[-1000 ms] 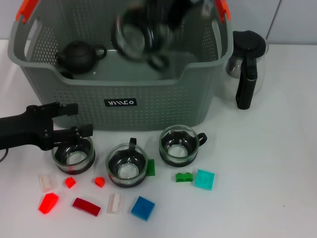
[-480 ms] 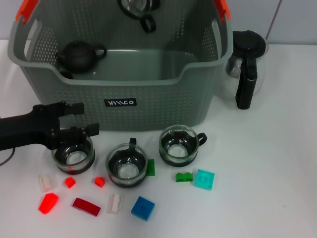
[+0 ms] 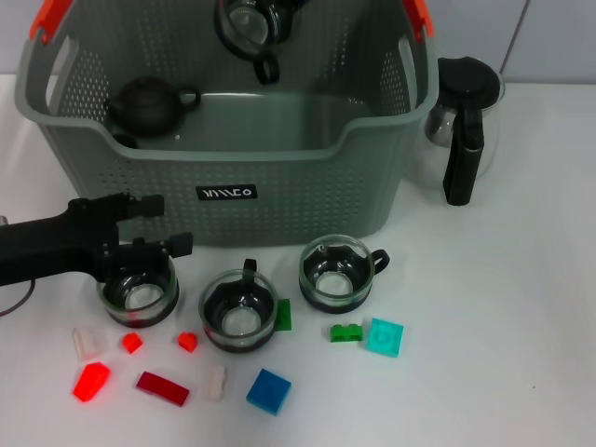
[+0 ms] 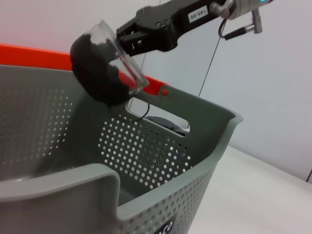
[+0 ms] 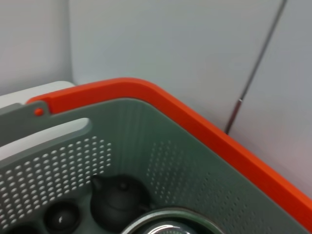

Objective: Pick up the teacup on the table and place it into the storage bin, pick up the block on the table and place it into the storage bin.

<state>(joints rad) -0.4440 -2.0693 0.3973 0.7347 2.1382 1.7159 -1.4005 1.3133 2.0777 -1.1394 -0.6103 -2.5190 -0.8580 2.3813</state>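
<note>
My right gripper (image 4: 127, 36) is shut on the rim of a glass teacup (image 4: 105, 66) with a black base and holds it tilted above the far side of the grey storage bin (image 3: 279, 186). In the head view that teacup (image 3: 247, 28) hangs at the top edge. Three more teacups stand on the table (image 3: 503, 317) in front of the bin: left (image 3: 140, 291), middle (image 3: 239, 315), right (image 3: 337, 272). My left gripper (image 3: 169, 223) is open, its fingers just behind and over the left teacup. Several coloured blocks lie near the front, among them a blue block (image 3: 268, 389) and a teal one (image 3: 384, 336).
A black teapot (image 3: 149, 102) sits inside the bin at its left end and also shows in the right wrist view as the teapot (image 5: 117, 202). A glass coffee pot (image 3: 463, 121) with a black handle stands right of the bin. Bare tabletop lies at the right.
The held teacup came down a little and moved towards the far side of the bin, then shifted slightly left. My left gripper crept a little to the right.
</note>
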